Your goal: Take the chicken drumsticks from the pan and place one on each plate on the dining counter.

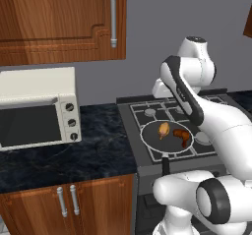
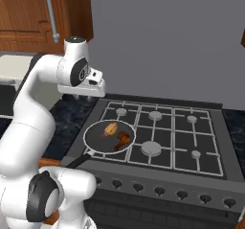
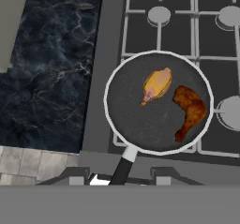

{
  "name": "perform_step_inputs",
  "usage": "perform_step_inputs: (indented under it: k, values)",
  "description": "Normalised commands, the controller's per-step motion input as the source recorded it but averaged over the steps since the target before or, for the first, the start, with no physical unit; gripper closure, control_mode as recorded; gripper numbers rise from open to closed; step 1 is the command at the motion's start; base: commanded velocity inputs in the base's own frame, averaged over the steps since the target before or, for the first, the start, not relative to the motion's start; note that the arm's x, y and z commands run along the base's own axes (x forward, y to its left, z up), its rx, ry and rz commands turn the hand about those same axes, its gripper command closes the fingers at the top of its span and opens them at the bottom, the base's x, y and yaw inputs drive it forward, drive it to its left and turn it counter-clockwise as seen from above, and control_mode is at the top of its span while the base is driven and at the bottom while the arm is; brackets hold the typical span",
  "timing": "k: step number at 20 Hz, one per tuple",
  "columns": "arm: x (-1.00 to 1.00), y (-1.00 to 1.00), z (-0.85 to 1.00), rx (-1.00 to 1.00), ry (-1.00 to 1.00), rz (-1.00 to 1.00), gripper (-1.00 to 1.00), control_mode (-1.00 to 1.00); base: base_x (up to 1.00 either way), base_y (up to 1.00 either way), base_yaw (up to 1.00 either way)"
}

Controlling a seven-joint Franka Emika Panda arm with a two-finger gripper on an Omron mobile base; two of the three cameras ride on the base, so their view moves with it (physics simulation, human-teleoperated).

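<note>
Pan (image 3: 140, 134) (dark grey, pale rim) is seated on the stove; golden drumstick (image 3: 157, 84) and reddish-brown drumstick (image 3: 190, 111) are laid inside, side by side.

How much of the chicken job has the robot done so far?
Nothing is done yet. The golden-tan drumstick and the darker reddish-brown drumstick both lie in the round dark grey frying pan on the stove. The hand hangs above the pan, holding nothing. Both pickups and the carrying to the plates remain.

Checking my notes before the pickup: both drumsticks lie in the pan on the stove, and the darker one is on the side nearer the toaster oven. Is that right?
Not quite. Both drumsticks lie in the pan on the stove, but the golden drumstick is nearer the toaster oven; the darker drumstick lies on the far side, as the left base view shows.
</note>
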Motion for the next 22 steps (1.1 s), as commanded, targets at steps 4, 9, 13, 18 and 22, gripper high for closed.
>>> perform_step_inputs:
  k: [4,9,13,18,22]
  values:
    - [-0.01,-0.01,-0.12,0.0,0.0,-0.01,-1.0,-1.0,0.0,0.0,0.0]
    - [-0.05,-0.24,-0.29,0.0,0.0,0.0,-1.0,-1.0,0.0,0.0,0.0]
    - [-0.1,-0.45,-0.4,0.0,0.0,0.0,-1.0,-1.0,0.0,0.0,0.0]
    - [-0.07,-0.39,-0.54,0.0,0.06,-0.07,-1.0,-1.0,0.0,0.0,0.0]
    - [0.0,-0.3,-0.54,0.0,0.04,-0.08,-1.0,-1.0,0.0,0.0,0.0]
